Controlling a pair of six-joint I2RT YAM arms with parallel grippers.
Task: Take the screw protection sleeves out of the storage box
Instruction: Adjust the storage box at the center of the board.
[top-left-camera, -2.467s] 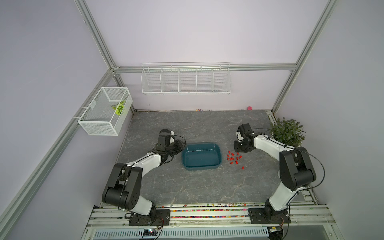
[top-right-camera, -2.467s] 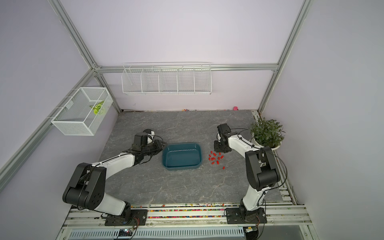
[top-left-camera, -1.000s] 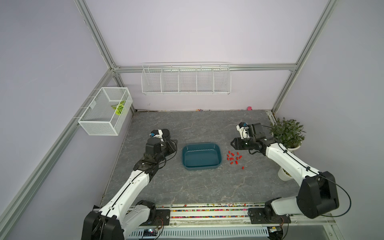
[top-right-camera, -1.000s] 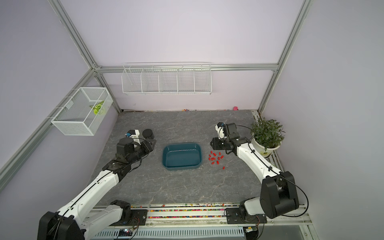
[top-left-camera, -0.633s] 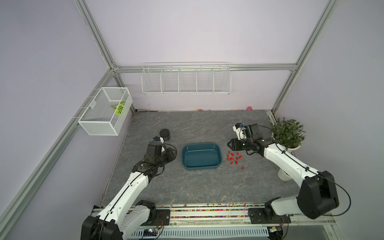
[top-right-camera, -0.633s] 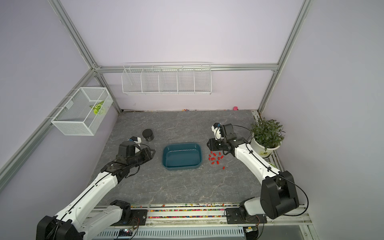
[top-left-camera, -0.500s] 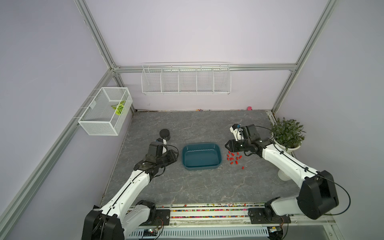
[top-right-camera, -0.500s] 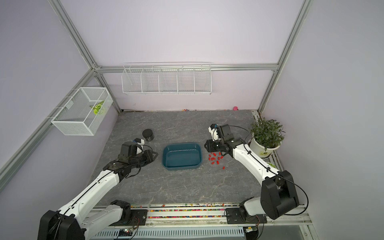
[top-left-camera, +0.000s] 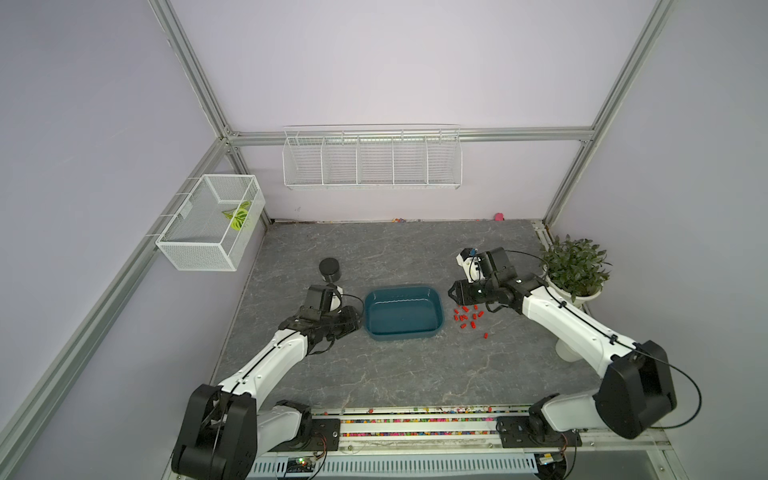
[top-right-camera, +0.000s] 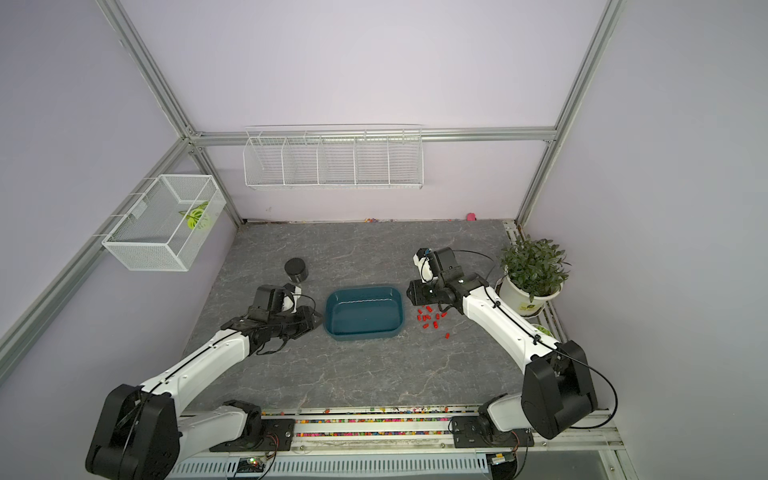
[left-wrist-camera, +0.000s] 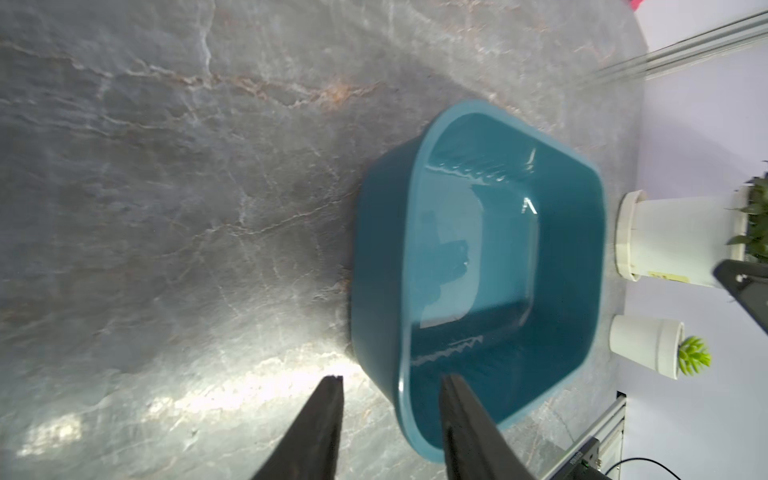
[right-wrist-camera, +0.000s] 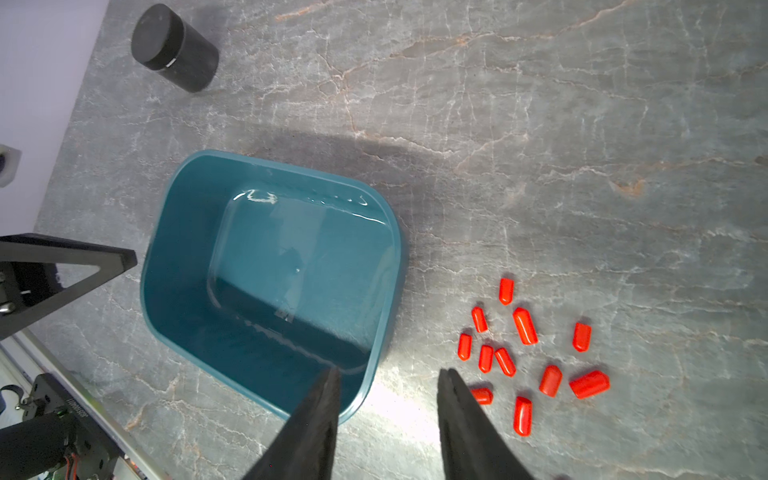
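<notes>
Mid-table on the grey marble top (top-left-camera: 374, 374): storage box (top-left-camera: 401, 313) sits flat and upright, long side parallel to the front edge. Its floor is bare in both wrist views, so I'd call the task basically done.

The step in hand looks like a last check, then retreat. To do it well, lift both arms straight up before swinging out. Don't nudge the tub, and keep the right arm's fingers off the table so nothing gets swept toward the right edge.

- **Left gripper (top-left-camera: 355, 318):** at the box's left short end.
- **Right gripper (top-left-camera: 455, 293):** at the right short end, near the box's back corner.
- **Jaws:** both pairs stand partly apart with nothing between them. In each wrist view one finger overlaps the box rim and the other hangs over bare table. I can't tell whether either touches.

Black cylindrical cup (top-left-camera: 330, 269) stands apart, toward the back-left corner.

Screw protection sleeves (right-wrist-camera: 525, 326): about a dozen red caps lie loose on the table just off the box's right short end. None are inside, and one straggler lies nearer the front edge.
</notes>
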